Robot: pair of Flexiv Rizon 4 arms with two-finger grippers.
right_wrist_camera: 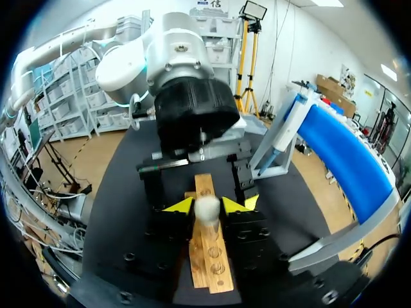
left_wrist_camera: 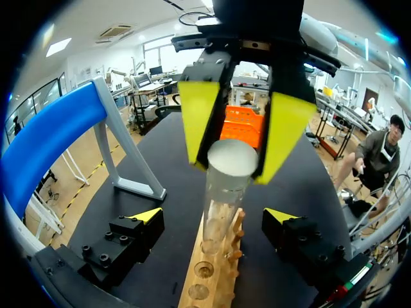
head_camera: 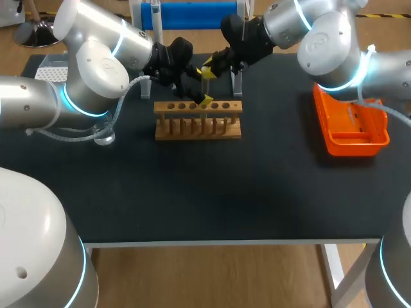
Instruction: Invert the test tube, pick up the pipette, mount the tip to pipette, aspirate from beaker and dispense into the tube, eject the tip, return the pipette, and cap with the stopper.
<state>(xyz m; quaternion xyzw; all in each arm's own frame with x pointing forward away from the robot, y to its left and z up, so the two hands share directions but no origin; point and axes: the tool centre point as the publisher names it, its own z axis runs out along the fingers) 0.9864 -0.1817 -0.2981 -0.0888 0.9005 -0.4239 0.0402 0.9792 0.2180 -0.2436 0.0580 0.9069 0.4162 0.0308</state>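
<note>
A clear test tube [left_wrist_camera: 226, 192] stands upright in the wooden rack [head_camera: 199, 122], its stoppered mouth up. My right gripper [left_wrist_camera: 232, 151] comes down from above, and its yellow fingers touch the tube's top from both sides. The right wrist view shows the same: the tube's white end [right_wrist_camera: 207, 210] sits between the tips of my right gripper [right_wrist_camera: 207, 205]. My left gripper [left_wrist_camera: 214, 217] is wide open, low on either side of the tube and clear of it. In the head view both grippers meet over the rack's middle, the left gripper [head_camera: 196, 96] under the right gripper [head_camera: 209, 67].
Behind the rack is the blue-topped stand [head_camera: 192, 14], with the pipette [right_wrist_camera: 276, 144] hanging on it. An orange tray [head_camera: 350, 125] lies at the right. A clear glass vessel [head_camera: 104, 135] and a white tip box [head_camera: 51, 69] are at the left.
</note>
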